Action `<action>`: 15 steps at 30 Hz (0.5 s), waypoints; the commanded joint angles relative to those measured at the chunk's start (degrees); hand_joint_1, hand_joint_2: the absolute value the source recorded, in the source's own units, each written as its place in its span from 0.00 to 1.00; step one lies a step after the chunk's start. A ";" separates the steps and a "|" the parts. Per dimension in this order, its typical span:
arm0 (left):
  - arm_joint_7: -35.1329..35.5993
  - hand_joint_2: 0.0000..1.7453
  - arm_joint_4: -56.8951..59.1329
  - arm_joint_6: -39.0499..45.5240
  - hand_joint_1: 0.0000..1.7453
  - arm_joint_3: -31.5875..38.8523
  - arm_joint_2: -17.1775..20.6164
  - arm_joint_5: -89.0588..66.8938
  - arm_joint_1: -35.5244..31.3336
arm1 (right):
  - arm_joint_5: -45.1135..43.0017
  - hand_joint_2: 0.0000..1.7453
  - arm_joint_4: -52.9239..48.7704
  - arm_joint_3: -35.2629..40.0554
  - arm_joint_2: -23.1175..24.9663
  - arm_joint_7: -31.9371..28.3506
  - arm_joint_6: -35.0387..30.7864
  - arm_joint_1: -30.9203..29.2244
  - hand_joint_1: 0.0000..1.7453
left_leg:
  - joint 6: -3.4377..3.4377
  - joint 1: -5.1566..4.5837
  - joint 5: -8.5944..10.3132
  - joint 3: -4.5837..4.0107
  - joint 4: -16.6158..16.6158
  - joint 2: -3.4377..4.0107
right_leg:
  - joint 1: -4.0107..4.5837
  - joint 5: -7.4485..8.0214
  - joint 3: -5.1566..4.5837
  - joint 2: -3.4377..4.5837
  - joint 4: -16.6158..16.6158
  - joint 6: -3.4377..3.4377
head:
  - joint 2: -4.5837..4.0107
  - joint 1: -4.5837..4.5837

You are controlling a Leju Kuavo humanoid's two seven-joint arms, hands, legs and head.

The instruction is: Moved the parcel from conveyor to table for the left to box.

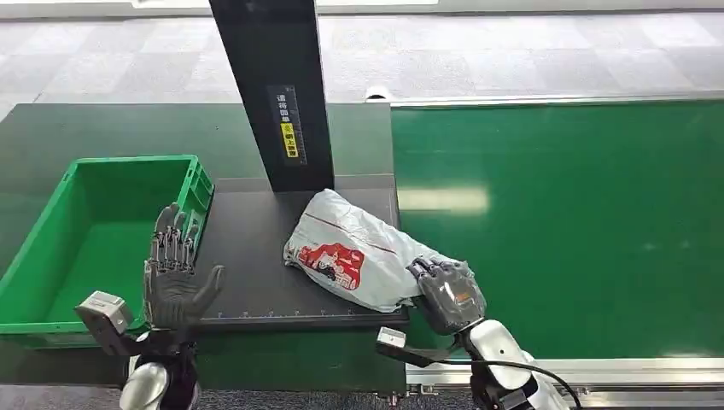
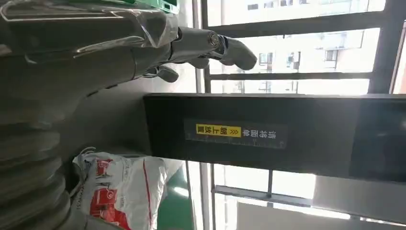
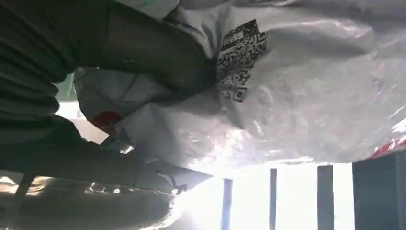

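The parcel (image 1: 359, 252), a crumpled white plastic mailer with red print, lies on the black table (image 1: 248, 248) at the foot of the black post. My right hand (image 1: 448, 295) grips its near right end, which hangs over the seam with the green conveyor (image 1: 563, 222). In the right wrist view the parcel (image 3: 297, 96), with a printed code, is pressed against my right hand (image 3: 153, 57). My left hand (image 1: 175, 273) is raised with its fingers spread and holds nothing, between the green box (image 1: 128, 161) and the parcel. The left wrist view shows that hand (image 2: 95, 48) and the parcel (image 2: 119, 191) beyond it.
A tall black post (image 1: 273, 85) with a yellow label stands at the table's far edge, right behind the parcel. The green box is hollow inside, left of the table. The conveyor's metal rail (image 1: 598, 371) runs along the near side.
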 commanded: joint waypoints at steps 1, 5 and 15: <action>0.17 1.00 2.35 -0.87 0.00 -0.50 1.42 -0.77 -0.36 | 2.18 1.00 6.28 3.21 -1.81 -0.08 -2.51 -1.74 1.00 | 0.05 0.00 0.01 0.08 -0.06 0.00 | 0.02 0.01 0.08 -0.03 -0.06 -0.06 | 0.00 0.00; 0.01 1.00 3.38 -1.14 0.00 -1.02 1.31 -0.76 -1.25 | 0.29 1.00 5.23 2.90 -1.69 -3.93 -5.32 -1.37 1.00 | 0.05 -0.01 0.01 0.05 -0.04 0.01 | 0.01 0.01 0.05 -0.01 -0.05 -0.05 | 0.00 0.00; -1.67 1.00 5.40 -2.28 0.00 -1.99 2.09 1.03 -1.57 | -8.53 1.00 4.47 2.27 -0.45 -13.85 -3.78 0.52 1.00 | 0.05 -0.01 0.03 0.08 -0.09 -0.01 | 0.01 0.01 0.06 -0.04 -0.07 -0.08 | 0.00 0.00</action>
